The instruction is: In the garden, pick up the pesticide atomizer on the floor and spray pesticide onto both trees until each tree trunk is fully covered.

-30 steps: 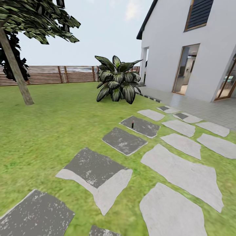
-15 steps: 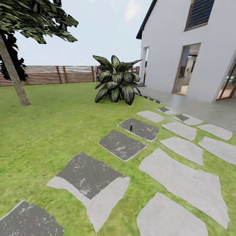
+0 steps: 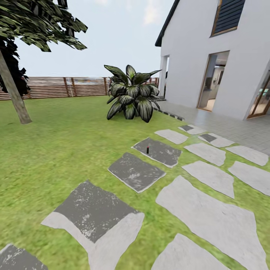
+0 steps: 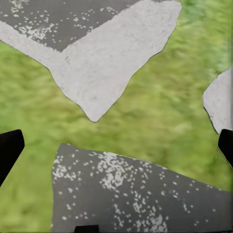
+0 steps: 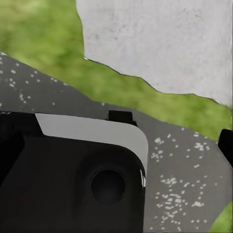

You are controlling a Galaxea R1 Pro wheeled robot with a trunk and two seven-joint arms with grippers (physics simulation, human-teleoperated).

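Dark paving slab (image 3: pixel 158 150) carries the tiny spray bottle (image 3: pixel 147 149), upright and well ahead; left gripper (image 4: pixel 116 145) open, right unclear; a hasty approach could knock it over.

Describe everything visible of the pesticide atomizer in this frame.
In the head view the pesticide atomizer is a tiny dark bottle with a red top, standing upright. It rests on a dark grey stepping stone set in the lawn, near that stone's left part, with nothing else touching it. It stands well ahead of the camera, in front of the broad-leaved plant. It is too small here to make out a label or nozzle.
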